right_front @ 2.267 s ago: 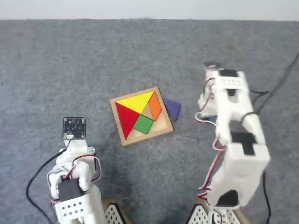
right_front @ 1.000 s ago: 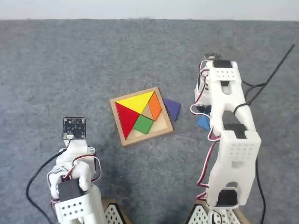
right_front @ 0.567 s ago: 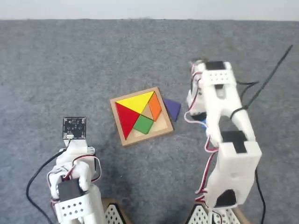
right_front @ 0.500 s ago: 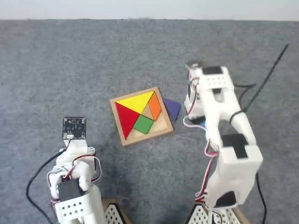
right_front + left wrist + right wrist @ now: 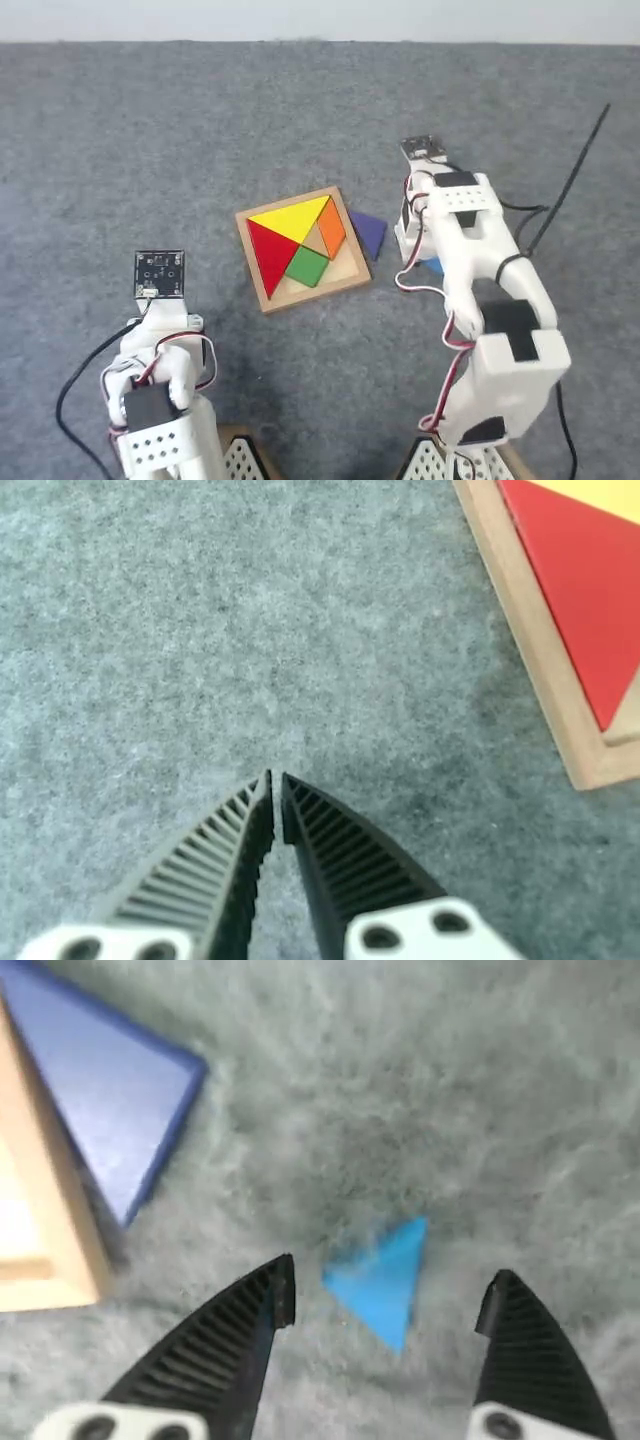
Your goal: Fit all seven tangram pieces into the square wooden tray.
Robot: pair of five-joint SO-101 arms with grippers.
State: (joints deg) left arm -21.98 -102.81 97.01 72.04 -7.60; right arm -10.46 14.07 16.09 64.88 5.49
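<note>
One blue triangle (image 5: 385,1285) flanked by spread-open right tool (image 5: 392,1272), left tool (image 5: 277,777) closed, purple piece (image 5: 370,233) beside tray (image 5: 345,268).

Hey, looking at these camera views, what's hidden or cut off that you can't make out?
High view: the light blue triangle is mostly covered by the right arm; just a corner shows.
Left wrist view: the tray and red piece are cut by the picture's edge.
Right wrist view: the dark blue piece is cut by the edge, so its full shape is unclear.
</note>
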